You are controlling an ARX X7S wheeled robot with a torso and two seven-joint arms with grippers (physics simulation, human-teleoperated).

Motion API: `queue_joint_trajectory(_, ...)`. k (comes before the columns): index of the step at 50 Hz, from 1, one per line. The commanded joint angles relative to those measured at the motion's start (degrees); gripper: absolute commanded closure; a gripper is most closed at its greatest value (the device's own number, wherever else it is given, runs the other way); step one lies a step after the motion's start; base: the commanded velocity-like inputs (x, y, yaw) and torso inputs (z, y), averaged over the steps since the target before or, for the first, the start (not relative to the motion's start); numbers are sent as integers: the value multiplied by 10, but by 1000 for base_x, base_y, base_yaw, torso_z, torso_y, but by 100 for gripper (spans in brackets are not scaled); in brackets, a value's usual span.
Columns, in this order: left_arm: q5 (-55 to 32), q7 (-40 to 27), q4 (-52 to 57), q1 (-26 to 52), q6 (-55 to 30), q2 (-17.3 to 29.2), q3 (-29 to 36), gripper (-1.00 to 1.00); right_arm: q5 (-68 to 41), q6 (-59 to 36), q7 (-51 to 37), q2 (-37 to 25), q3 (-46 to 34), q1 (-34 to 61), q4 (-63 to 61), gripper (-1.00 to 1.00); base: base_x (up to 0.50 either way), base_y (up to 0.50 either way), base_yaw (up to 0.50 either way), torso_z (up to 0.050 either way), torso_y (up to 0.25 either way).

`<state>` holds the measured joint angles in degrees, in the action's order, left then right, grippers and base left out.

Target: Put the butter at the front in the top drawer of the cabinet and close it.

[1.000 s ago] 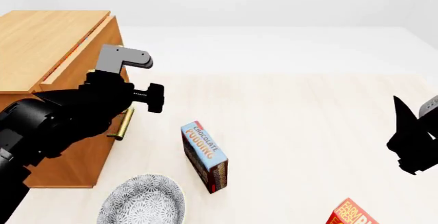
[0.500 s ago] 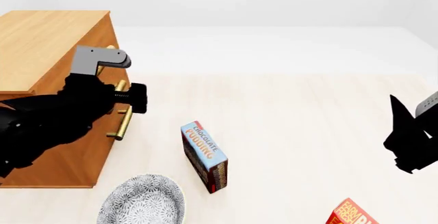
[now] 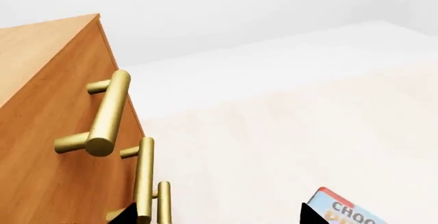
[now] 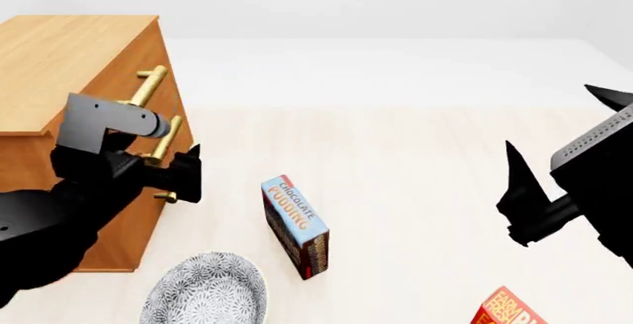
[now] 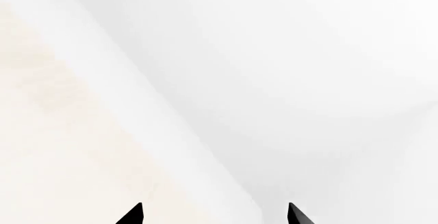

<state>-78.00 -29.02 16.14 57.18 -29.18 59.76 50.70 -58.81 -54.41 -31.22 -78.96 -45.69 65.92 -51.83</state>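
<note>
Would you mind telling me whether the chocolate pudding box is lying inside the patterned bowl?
No, the chocolate pudding box stands on the table beside the patterned bowl, not in it.

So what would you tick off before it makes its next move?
1. Top drawer flush with the cabinet: ok.
2. Left gripper open and empty, beside the lower handle: ok.
3. Right gripper open and empty: ok.
4. Butter inside the drawer: cannot tell; one butter carton sits outside.
5. Pudding box apart from the cabinet: ok.
</note>
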Motion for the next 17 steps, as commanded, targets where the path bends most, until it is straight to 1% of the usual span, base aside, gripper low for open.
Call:
queue_joint_trajectory(1, 2, -17, 162, -68, 74, 89, -20, -100, -12, 90, -47, 49, -17, -63, 34, -100, 0, 0, 0, 0, 0)
queue_joint_trajectory(10, 43, -15, 263, -139, 175, 177, -23, -100, -24, 155, -42, 82, -25, -105, 52, -100, 0, 0, 0, 0, 0)
queue_joint_trajectory(17, 85, -30, 302, -183, 264, 231, -18, -100, -41, 180, -60, 98, -22, -120, 50, -100, 0, 0, 0, 0, 0)
